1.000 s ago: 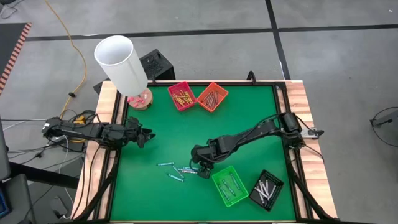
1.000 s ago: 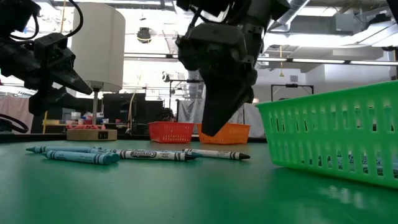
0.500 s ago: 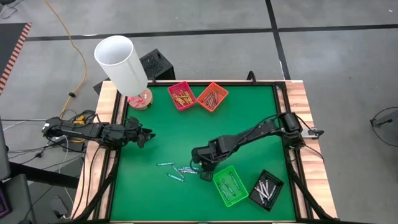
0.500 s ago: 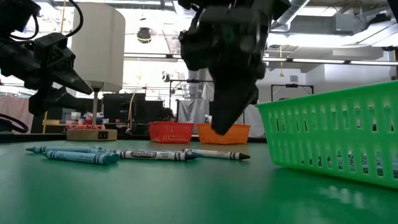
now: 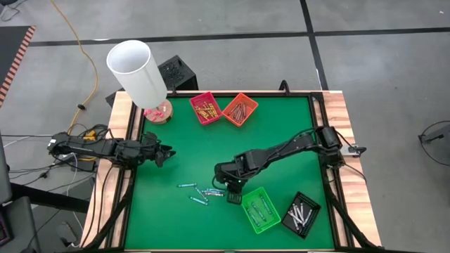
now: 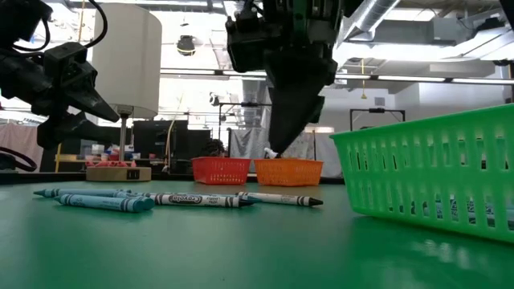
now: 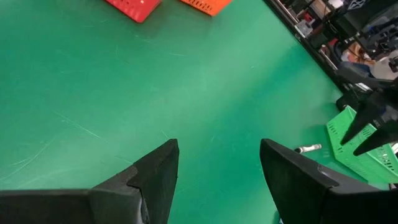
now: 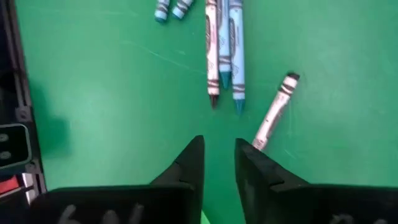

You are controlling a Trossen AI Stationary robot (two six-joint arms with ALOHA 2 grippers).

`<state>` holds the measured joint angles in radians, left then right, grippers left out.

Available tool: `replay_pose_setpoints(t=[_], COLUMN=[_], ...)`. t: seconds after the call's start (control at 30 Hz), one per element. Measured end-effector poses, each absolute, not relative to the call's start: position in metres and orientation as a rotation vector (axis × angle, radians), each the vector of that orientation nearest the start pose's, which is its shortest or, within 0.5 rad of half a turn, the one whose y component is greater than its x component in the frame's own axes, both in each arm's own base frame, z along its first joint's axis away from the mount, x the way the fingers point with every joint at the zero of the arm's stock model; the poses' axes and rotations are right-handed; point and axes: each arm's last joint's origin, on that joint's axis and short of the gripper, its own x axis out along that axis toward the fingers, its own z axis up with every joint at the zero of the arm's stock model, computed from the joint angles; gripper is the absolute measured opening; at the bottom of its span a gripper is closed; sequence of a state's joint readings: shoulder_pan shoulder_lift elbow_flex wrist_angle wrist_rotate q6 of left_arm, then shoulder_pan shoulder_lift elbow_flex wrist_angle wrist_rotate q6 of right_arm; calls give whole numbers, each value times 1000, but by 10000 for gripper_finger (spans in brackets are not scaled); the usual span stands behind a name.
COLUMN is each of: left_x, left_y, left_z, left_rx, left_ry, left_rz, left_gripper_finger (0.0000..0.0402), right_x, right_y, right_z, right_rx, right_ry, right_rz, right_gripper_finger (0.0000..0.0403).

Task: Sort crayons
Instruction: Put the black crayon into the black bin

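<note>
Several crayons (image 6: 185, 198) lie loose on the green mat (image 5: 281, 133) beside my green basket (image 5: 258, 210); I can read "Crayola" on one wrapper. My right gripper (image 8: 219, 163) hangs over them, fingers slightly parted, empty. My left gripper (image 7: 217, 168) waits open near the mat's left edge, bare mat ahead.

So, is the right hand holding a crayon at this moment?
No, the right hand has nothing between its fingers, and the crayons lie on the green table ahead of it.
</note>
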<state>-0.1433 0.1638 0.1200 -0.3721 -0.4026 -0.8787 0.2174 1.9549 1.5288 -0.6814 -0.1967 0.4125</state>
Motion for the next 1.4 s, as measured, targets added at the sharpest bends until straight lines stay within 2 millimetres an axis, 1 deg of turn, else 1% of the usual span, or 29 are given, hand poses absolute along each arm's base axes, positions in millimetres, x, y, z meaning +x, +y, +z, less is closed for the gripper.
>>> replay_pose_setpoints(t=[0.07, 0.27, 0.37, 0.47, 0.6, 0.83, 0.97, 1.07, 1.2, 1.4], left_x=[94, 94, 94, 94, 94, 94, 94, 94, 94, 94], left_y=[-2, -2, -2, -2, -2, -2, -2, -2, -2, -2], left_z=[158, 158, 158, 158, 158, 158, 158, 158, 158, 158], left_rx=[-749, -750, -750, -749, -749, -749, -749, -750, -749, -749], left_ry=[261, 261, 261, 261, 261, 261, 261, 261, 260, 260], left_rz=[411, 412, 412, 412, 412, 412, 412, 411, 412, 413], left_gripper_finger=[215, 215, 215, 215, 215, 215, 215, 215, 215, 215], right_x=[398, 397, 398, 398, 397, 398, 403, 405, 407, 406], right_y=[91, 83, 84, 87, 90, 91, 97, 98, 98, 99], right_z=[215, 214, 214, 214, 214, 211, 198, 186, 174, 171], right_rx=[352, 360, 343, 304, 253, 300, 302, 295, 290, 281], right_ry=[1195, 1214, 1185, 1164, 1130, 1123, 1132, 1158, 1189, 1209], right_rz=[128, 102, 36, -31, -117, -184, -204, -212, -225, -235], right_gripper_finger=[113, 216, 241, 242, 230, 214, 209, 204, 199, 190])
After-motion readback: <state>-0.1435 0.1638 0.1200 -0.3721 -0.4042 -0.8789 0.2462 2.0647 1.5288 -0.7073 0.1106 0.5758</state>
